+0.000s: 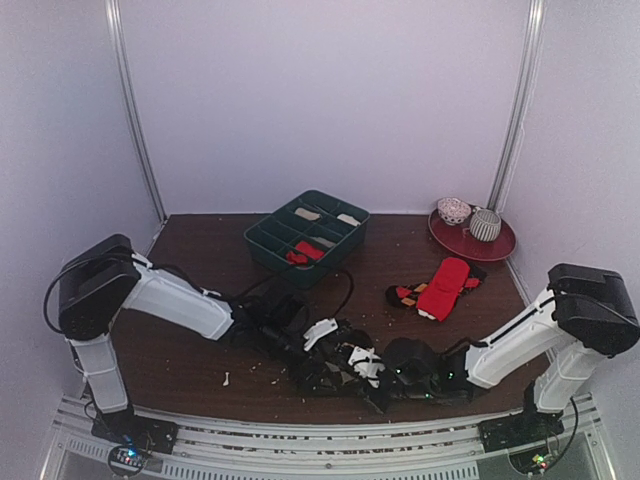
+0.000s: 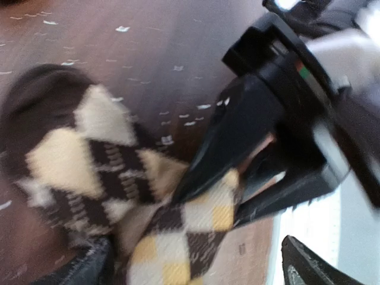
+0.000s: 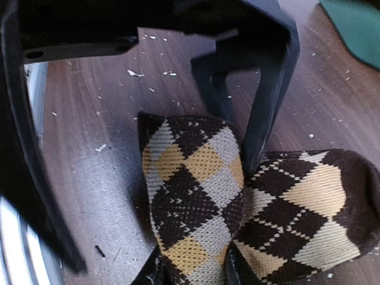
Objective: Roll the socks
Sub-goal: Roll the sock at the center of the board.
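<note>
The dark brown socks with tan argyle diamonds [image 3: 196,196] lie bunched on the wooden table near its front edge, between the two arms. My right gripper [image 3: 193,273] is shut on a folded part of them, one finger on each side. The same socks fill the left wrist view [image 2: 89,160], and the right gripper's black fingers [image 2: 231,136] press into them there. My left gripper [image 2: 202,270] stands open, its fingertips [image 2: 89,267] far apart around the fabric. From above, both grippers meet at the front centre [image 1: 350,365]. A red bundle [image 1: 305,252] sits in the green tray.
The green compartment tray [image 1: 262,240] stands at the back centre. A plain red sock [image 1: 445,285] lies on a dark red-marked one at the right. Behind it a red plate [image 1: 495,248] holds two small bowls. White crumbs are scattered over the table.
</note>
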